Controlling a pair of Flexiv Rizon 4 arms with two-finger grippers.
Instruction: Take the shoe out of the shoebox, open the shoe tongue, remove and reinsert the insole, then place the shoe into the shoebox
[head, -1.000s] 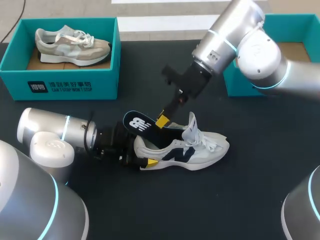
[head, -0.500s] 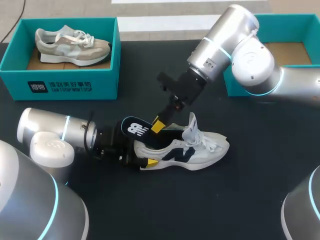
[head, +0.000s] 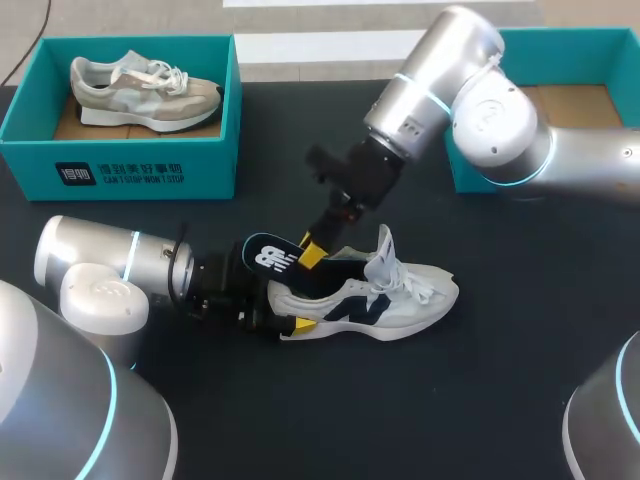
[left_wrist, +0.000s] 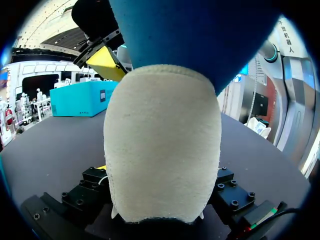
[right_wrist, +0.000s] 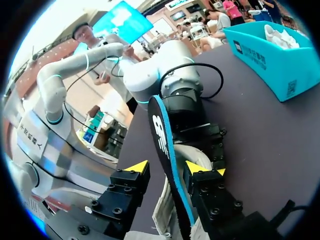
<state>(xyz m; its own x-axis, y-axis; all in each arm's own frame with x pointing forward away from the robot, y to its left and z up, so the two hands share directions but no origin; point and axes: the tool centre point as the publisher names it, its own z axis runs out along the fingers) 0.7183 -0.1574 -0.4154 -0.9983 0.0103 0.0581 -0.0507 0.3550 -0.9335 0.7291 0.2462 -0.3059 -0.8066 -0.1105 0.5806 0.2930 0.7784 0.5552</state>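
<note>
While the white shoe (head: 390, 300) lay on its sole near the middle of the dark desk (head: 480, 400), toe toward the right arm's side, the left gripper (head: 285, 310) clasped its heel from both sides. One yellow tip showed against the near side of the heel in the head view. In the left wrist view the pale heel (left_wrist: 162, 145) filled the space between that gripper's fingers.

The right gripper (head: 312, 250) came down at a slant from the far side and was closed on the insole (head: 275, 252). The insole's heel end stuck up and out over the shoe's collar, above the left gripper, while its front end was in the shoe's opening. In the right wrist view the insole (right_wrist: 162, 140) stood on edge between the two yellow tips (right_wrist: 197, 167), black face to one side, blue rim to the other.

The tongue stood upright. One teal shoebox (head: 120, 165) at the far left held a grey shoe (head: 140, 88); another shoebox (head: 590, 55) sat at the far right, well apart from the white shoe.
</note>
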